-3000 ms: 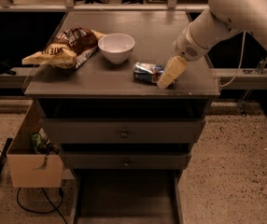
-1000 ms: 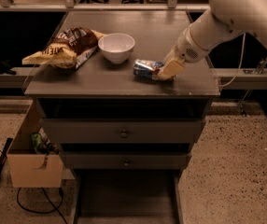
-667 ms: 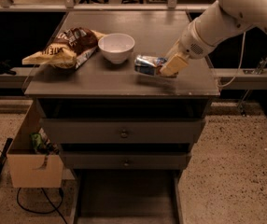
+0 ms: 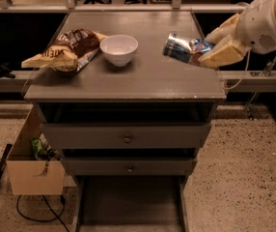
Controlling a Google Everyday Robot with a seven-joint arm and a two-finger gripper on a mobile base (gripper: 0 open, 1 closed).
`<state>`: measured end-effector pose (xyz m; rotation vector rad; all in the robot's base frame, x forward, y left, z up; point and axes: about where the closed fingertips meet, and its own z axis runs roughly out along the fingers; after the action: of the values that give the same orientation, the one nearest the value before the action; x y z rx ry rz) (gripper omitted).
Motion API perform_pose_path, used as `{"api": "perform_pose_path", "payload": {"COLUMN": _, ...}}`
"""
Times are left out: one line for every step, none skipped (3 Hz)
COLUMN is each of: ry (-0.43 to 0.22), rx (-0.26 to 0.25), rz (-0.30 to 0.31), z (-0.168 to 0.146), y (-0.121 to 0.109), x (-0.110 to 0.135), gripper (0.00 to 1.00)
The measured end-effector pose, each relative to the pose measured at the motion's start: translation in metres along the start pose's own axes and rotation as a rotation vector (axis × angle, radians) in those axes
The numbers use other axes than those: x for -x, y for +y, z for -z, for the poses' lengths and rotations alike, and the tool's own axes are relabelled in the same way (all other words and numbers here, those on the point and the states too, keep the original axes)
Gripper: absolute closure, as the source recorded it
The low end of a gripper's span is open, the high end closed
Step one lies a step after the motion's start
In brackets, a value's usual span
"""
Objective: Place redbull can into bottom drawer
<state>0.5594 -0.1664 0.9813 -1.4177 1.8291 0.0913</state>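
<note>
The redbull can (image 4: 184, 48) is a shiny silver-and-blue can, held on its side above the right part of the counter top. My gripper (image 4: 214, 47) comes in from the right on a white arm and is shut on the can, its cream fingers (image 4: 221, 55) around the can's right end. The bottom drawer (image 4: 128, 204) is pulled out at the foot of the cabinet, with a flat dark-grey floor showing.
A white bowl (image 4: 119, 49) and a yellow-and-brown chip bag (image 4: 63, 50) lie on the grey counter (image 4: 128, 81). Two shut drawer fronts with knobs (image 4: 127, 139) (image 4: 129, 168) sit above the open drawer. A cardboard box (image 4: 32, 168) stands on the floor at left.
The gripper closed on the can where it lay on the counter, then lifted it up and to the right. The can now hangs off the surface.
</note>
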Motion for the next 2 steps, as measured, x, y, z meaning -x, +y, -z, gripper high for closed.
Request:
{"api": "perform_pose_path", "payload": {"ry": -0.023, "rx": -0.013, "rz": -0.029, "z": 0.029, "y": 0.038, "x": -0.025, "gripper": 1.0}}
{"api": "perform_pose_path", "payload": {"ry": -0.037, "rx": -0.032, "rz": -0.075, "z": 0.048, "y": 0.082, "x": -0.042, "gripper": 1.0}}
